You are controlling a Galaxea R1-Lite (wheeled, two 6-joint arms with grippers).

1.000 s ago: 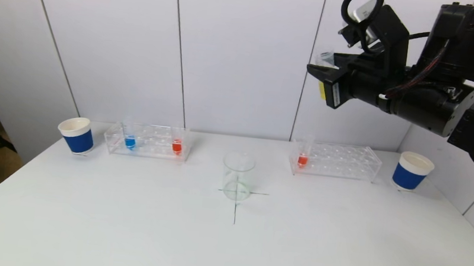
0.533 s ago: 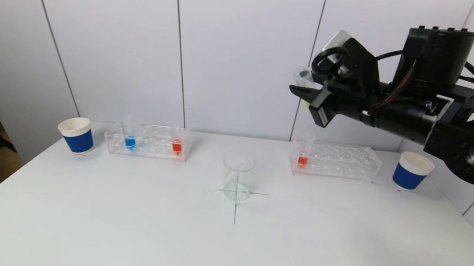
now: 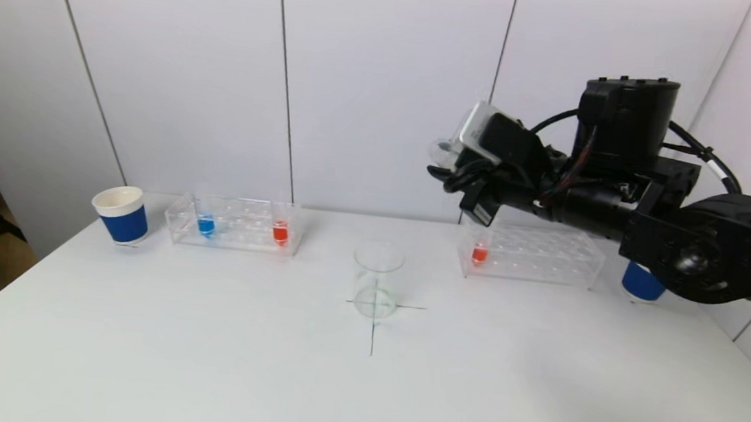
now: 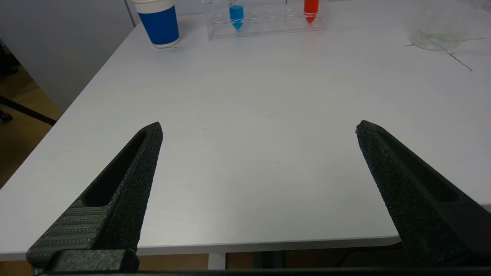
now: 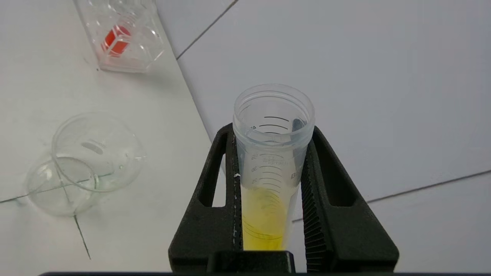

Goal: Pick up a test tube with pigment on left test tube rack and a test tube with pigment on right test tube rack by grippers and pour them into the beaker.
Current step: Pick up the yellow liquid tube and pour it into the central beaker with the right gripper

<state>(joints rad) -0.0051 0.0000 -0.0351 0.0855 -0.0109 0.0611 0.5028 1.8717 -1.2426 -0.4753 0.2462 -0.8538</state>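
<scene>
My right gripper (image 3: pixel 447 170) is shut on a clear test tube with yellow pigment (image 5: pixel 268 180), held high above the table, up and to the right of the glass beaker (image 3: pixel 377 279). The tube's open mouth (image 3: pixel 439 149) points left. The beaker also shows in the right wrist view (image 5: pixel 92 161) and looks empty. The left rack (image 3: pixel 234 223) holds a blue tube (image 3: pixel 206 224) and a red tube (image 3: pixel 280 231). The right rack (image 3: pixel 531 255) holds a red tube (image 3: pixel 480 252). My left gripper (image 4: pixel 259 130) is open and empty over the table's near left part, out of the head view.
A blue and white paper cup (image 3: pixel 121 214) stands left of the left rack. A second one (image 3: pixel 641 283) stands right of the right rack, partly hidden by my right arm. A black cross is marked on the white table (image 3: pixel 358 388) under the beaker.
My right arm has come down and moved left toward the beaker with the yellow tube, and the wrist has turned so the tube tilts over. The left gripper is not seen earlier.
</scene>
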